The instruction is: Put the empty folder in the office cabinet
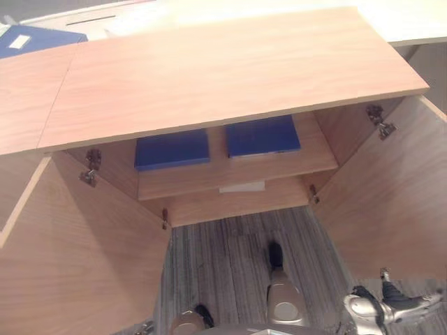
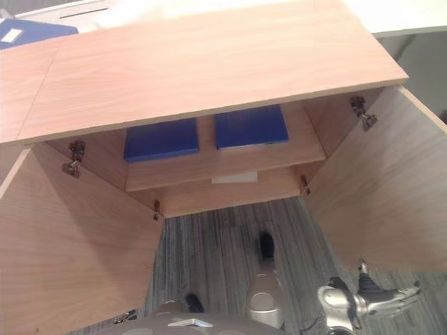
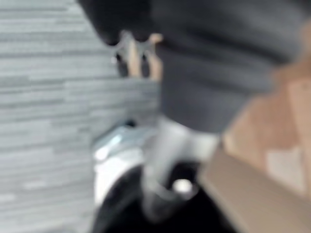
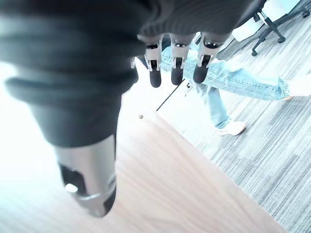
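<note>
The wooden office cabinet (image 1: 209,70) stands with both doors swung wide. On its upper shelf (image 1: 237,171) lie two blue folders flat, one on the left (image 1: 172,149) and one on the right (image 1: 262,135). My right hand (image 1: 391,303) hangs low beside the right door (image 1: 391,195), well below the shelf, fingers (image 4: 177,68) straight and empty. My left hand (image 3: 165,165) is near the left door (image 3: 272,145) over the carpet, its fingers (image 3: 138,58) relaxed with nothing in them.
A third blue folder with a white label (image 1: 35,40) lies on the white desk beyond the cabinet at the far left. A white sheet (image 1: 242,187) sits under the shelf. A person in jeans (image 4: 233,80) walks beyond the right door, near an office chair (image 4: 267,24). Striped grey carpet (image 1: 223,258) lies before the cabinet.
</note>
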`<state>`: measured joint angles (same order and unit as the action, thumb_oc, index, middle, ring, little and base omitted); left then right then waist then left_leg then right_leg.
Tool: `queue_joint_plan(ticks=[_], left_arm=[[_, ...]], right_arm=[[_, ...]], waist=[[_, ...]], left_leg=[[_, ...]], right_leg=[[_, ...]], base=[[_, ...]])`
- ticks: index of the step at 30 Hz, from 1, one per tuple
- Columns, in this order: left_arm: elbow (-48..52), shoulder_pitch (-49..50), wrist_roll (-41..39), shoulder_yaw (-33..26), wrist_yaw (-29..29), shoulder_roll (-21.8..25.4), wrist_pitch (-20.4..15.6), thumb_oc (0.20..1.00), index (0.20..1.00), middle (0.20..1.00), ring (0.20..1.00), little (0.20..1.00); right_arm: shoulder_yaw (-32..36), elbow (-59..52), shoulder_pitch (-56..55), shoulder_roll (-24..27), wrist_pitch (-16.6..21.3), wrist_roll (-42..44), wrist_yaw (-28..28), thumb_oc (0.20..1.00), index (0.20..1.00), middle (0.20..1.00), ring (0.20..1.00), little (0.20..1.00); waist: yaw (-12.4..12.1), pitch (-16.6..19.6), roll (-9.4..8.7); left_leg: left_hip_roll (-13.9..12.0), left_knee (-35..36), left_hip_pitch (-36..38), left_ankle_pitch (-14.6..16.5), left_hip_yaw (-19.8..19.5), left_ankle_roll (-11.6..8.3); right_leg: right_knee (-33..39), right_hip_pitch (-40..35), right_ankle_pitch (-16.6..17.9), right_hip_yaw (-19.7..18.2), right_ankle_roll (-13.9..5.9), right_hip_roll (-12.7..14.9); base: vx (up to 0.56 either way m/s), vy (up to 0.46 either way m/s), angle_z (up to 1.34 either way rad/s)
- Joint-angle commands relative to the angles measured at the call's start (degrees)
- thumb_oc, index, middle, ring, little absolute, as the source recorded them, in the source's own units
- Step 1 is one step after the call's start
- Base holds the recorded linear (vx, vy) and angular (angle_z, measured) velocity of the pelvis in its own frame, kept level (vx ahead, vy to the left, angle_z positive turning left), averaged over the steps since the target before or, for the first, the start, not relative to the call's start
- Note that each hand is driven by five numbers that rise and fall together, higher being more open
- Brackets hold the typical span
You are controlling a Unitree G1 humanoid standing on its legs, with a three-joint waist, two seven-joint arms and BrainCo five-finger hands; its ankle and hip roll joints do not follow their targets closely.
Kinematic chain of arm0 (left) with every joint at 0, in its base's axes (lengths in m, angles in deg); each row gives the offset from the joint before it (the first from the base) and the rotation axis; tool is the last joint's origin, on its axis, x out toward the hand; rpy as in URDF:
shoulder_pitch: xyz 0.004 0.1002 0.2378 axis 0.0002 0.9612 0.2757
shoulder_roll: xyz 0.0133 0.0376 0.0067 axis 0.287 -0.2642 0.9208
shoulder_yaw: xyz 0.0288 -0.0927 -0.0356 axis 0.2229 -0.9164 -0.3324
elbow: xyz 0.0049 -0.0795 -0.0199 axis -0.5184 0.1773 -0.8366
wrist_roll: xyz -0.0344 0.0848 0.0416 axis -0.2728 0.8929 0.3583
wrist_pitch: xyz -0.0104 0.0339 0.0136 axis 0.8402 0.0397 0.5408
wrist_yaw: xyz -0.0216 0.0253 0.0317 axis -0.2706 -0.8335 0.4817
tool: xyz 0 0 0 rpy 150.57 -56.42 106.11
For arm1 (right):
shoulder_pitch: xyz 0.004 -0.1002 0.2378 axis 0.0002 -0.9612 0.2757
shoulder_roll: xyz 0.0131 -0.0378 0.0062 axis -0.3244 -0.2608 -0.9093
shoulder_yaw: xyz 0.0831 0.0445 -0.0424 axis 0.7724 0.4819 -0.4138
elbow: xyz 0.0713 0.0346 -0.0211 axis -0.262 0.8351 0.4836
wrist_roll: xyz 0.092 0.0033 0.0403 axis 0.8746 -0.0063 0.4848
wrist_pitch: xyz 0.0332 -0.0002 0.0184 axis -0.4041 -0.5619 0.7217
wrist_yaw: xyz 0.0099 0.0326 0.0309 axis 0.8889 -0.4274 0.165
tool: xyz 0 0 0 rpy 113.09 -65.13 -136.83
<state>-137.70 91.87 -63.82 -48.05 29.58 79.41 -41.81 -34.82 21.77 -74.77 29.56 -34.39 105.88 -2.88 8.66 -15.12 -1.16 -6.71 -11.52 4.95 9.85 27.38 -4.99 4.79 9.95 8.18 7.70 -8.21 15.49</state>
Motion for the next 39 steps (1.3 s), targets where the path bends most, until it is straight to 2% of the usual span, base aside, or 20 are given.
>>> queue_joint_plan(ticks=[1, 4, 10, 11, 12, 13, 14, 15, 19, 21, 22, 29, 32, 34, 36, 37, 38, 39], left_arm=[[3.4, -16.9, -1.6, -4.4, 1.7, -3.9, -6.5, 1.000, 1.000, 1.000, 1.000, 1.000], [-1.1, -16.0, -0.3, -3.4, 3.3, -4.5, -8.5, 1.000, 1.000, 1.000, 1.000, 1.000], [-2.0, -15.8, -0.5, -3.1, 3.8, -4.5, -8.8, 1.000, 1.000, 1.000, 1.000, 1.000], [-3.9, -15.4, -0.7, -2.7, 5.0, -4.2, -9.0, 1.000, 1.000, 1.000, 1.000, 1.000], [-3.9, -15.4, -0.7, -2.7, 5.0, -4.2, -9.0, 1.000, 1.000, 1.000, 1.000, 1.000], [-5.9, -14.9, 0.7, -2.0, 6.7, -3.5, -8.7, 1.000, 1.000, 1.000, 1.000, 1.000], [-6.8, -14.9, 1.0, -2.2, 7.7, -2.8, -8.3, 1.000, 1.000, 1.000, 1.000, 1.000], [-6.9, -14.7, 1.4, -2.3, 8.3, -2.3, -8.0, 1.000, 1.000, 1.000, 1.000, 1.000], [-7.0, -14.5, 1.5, -2.8, 10.1, -0.5, -7.2, 1.000, 1.000, 1.000, 1.000, 1.000], [-8.0, -15.0, 0.2, -3.0, 11.8, 0.7, -6.6, 1.000, 1.000, 1.000, 1.000, 1.000], [-8.4, -15.2, 0.4, -3.1, 12.5, 1.2, -6.3, 1.000, 1.000, 1.000, 1.000, 1.000], [-9.1, -14.4, 1.5, -3.2, 13.8, 2.2, -5.7, 1.000, 1.000, 1.000, 1.000, 1.000], [-9.1, -14.4, 1.4, -3.2, 14.1, 2.4, -5.5, 1.000, 1.000, 1.000, 1.000, 1.000], [-8.6, -14.7, 1.7, -3.6, 14.8, 2.6, -4.0, 1.000, 1.000, 1.000, 1.000, 1.000], [-8.1, -14.4, 2.6, -4.2, 14.7, 2.8, -3.1, 1.000, 1.000, 1.000, 1.000, 1.000], [-7.9, -14.3, 3.4, -4.6, 14.9, 3.0, -2.7, 1.000, 1.000, 1.000, 1.000, 1.000], [-7.0, -14.2, 3.9, -5.2, 15.2, 3.7, -1.9, 1.000, 1.000, 1.000, 1.000, 1.000], [-7.0, -14.2, 3.9, -5.2, 15.2, 3.7, -1.9, 1.000, 1.000, 1.000, 1.000, 1.000]], right_arm=[[1.1, -2.1, 6.9, 4.9, 4.0, 3.7, 7.5, 1.000, 1.000, 1.000, 1.000, 1.000], [6.5, 2.8, 8.8, 4.3, 7.5, 8.9, 13.8, 1.000, 1.000, 1.000, 1.000, 1.000], [8.6, 3.7, 9.5, 4.6, 8.7, 9.9, 15.7, 1.000, 1.000, 1.000, 1.000, 1.000], [14.4, 6.3, 11.1, 5.8, 10.9, 10.1, 18.0, 1.000, 1.000, 1.000, 1.000, 1.000], [14.4, 6.3, 11.1, 5.8, 10.9, 10.1, 18.0, 1.000, 1.000, 1.000, 1.000, 1.000], [19.7, 10.0, 12.9, 9.7, 11.0, 9.5, 16.8, 1.000, 1.000, 1.000, 1.000, 1.000], [21.0, 11.2, 13.5, 12.3, 10.8, 10.4, 12.4, 1.000, 1.000, 1.000, 1.000, 1.000], [21.3, 11.6, 14.1, 13.7, 11.0, 11.8, 11.2, 1.000, 1.000, 1.000, 1.000, 1.000], [23.3, 12.1, 15.5, 17.5, 11.1, 15.3, 10.7, 1.000, 1.000, 1.000, 1.000, 1.000], [28.1, 15.7, 16.2, 21.1, 14.9, 20.3, 11.9, 1.000, 1.000, 1.000, 1.000, 1.000], [30.3, 17.6, 16.1, 23.2, 15.6, 20.9, 11.2, 1.000, 1.000, 1.000, 1.000, 1.000], [33.3, 19.7, 17.7, 28.4, 16.1, 23.3, 11.5, 1.000, 1.000, 1.000, 1.000, 1.000], [33.6, 19.8, 17.8, 29.2, 16.1, 23.6, 11.8, 1.000, 1.000, 1.000, 1.000, 1.000], [35.2, 19.3, 16.6, 31.5, 13.8, 21.2, 9.3, 1.000, 1.000, 1.000, 1.000, 1.000], [35.2, 18.1, 15.6, 32.0, 12.4, 21.4, 4.6, 1.000, 1.000, 1.000, 1.000, 1.000], [35.2, 17.3, 15.1, 32.2, 11.6, 21.9, 2.0, 1.000, 1.000, 1.000, 1.000, 1.000], [34.9, 15.8, 14.5, 33.1, 10.9, 24.5, -3.3, 1.000, 1.000, 1.000, 1.000, 1.000], [34.9, 15.8, 14.5, 33.1, 10.9, 24.5, -3.3, 1.000, 1.000, 1.000, 1.000, 1.000]], waist=[[0.4, -5.0, 3.63], [-0.5, -3.1, 3.48], [-0.8, -2.6, 3.47], [-1.6, -1.1, 3.57], [-1.6, -1.1, 3.57], [-2.8, 0.5, 3.68], [-3.3, 1.1, 3.63], [-3.6, 1.3, 3.65], [-4.0, 1.7, 3.79], [-4.0, 2.2, 4.06], [-4.2, 2.4, 4.23], [-4.7, 2.5, 4.83], [-4.6, 2.4, 5.02], [-3.8, 1.8, 6.15], [-3.3, 1.0, 6.61], [-2.9, 0.6, 6.83], [-2.4, -0.3, 7.26], [-2.4, -0.3, 7.26]], left_leg=[[-1.2, 0.4, 3.7, 7.0, -5.4, 4.93], [-1.3, 0.8, 4.9, 7.1, -5.3, 5.28], [-1.4, 0.9, 5.3, 7.2, -5.3, 5.35], [-1.4, 1.3, 6.2, 7.1, -5.7, 5.40], [-1.4, 1.3, 6.2, 7.1, -5.7, 5.40], [-1.6, 1.9, 7.1, 6.9, -6.5, 5.19], [-1.7, 2.1, 7.5, 6.7, -6.7, 4.93], [-1.7, 2.2, 7.6, 6.7, -6.7, 4.82], [-1.8, 2.4, 7.4, 6.5, -7.0, 4.54], [-1.8, 2.4, 7.0, 6.5, -7.3, 4.34], [-1.8, 2.3, 6.9, 6.4, -7.4, 4.23], [-1.7, 2.1, 6.7, 6.6, -7.9, 3.76], [-1.7, 2.1, 6.5, 6.5, -8.0, 3.69], [-1.4, 1.6, 5.4, 6.3, -7.8, 3.42], [-1.2, 1.0, 5.0, 6.5, -7.6, 3.34], [-1.1, 0.8, 4.9, 6.6, -7.5, 3.35], [-0.9, 0.5, 4.4, 6.7, -7.3, 3.32], [-0.9, 0.5, 4.4, 6.7, -7.3, 3.32]], right_leg=[[0.2, 0.8, 1.2, 2.9, -4.92, 2.2], [0.2, 0.4, 1.0, 4.1, -4.87, 1.7], [0.2, 0.2, 0.9, 4.4, -4.87, 1.6], [0.2, -0.4, 0.6, 4.9, -4.90, 1.4], [0.2, -0.4, 0.6, 4.9, -4.90, 1.4], [0.2, -1.4, 0.4, 5.4, -5.07, 1.7], [0.2, -1.7, 0.5, 5.9, -5.25, 2.0], [0.2, -1.8, 0.5, 6.1, -5.29, 2.2], [0.2, -1.7, 0.5, 6.5, -5.48, 2.6], [0.2, -1.6, 0.7, 6.5, -5.82, 3.0], [0.2, -1.6, 0.8, 6.6, -5.99, 3.2], [0.2, -1.2, 1.5, 6.4, -6.22, 4.1], [0.2, -1.0, 1.5, 6.4, -6.26, 4.2], [0.2, -0.2, 1.9, 5.7, -6.37, 5.0], [0.1, 0.2, 2.2, 5.3, -6.35, 5.6], [0.1, 0.5, 2.4, 5.1, -6.35, 5.8], [0.0, 1.2, 2.8, 4.6, -6.36, 6.4], [0.0, 1.2, 2.8, 4.6, -6.36, 6.4]], base=[[0.03, -0.037, 0.00], [0.08, -0.064, -0.06], [0.05, -0.027, 0.00], [0.13, -0.077, -0.01], [0.32, -0.172, 0.10], [0.29, -0.156, 0.16], [0.32, -0.176, 0.31], [0.16, -0.100, 0.36], [0.06, -0.042, 0.10], [0.09, -0.051, -0.05], [0.08, -0.036, 0.01], [0.06, -0.050, 0.03], [0.00, 0.000, 0.00], [0.00, 0.000, 0.00], [0.00, -0.018, -0.01], [-0.04, -0.042, -0.03], [-0.03, -0.034, -0.02], [-0.04, -0.023, -0.03]])
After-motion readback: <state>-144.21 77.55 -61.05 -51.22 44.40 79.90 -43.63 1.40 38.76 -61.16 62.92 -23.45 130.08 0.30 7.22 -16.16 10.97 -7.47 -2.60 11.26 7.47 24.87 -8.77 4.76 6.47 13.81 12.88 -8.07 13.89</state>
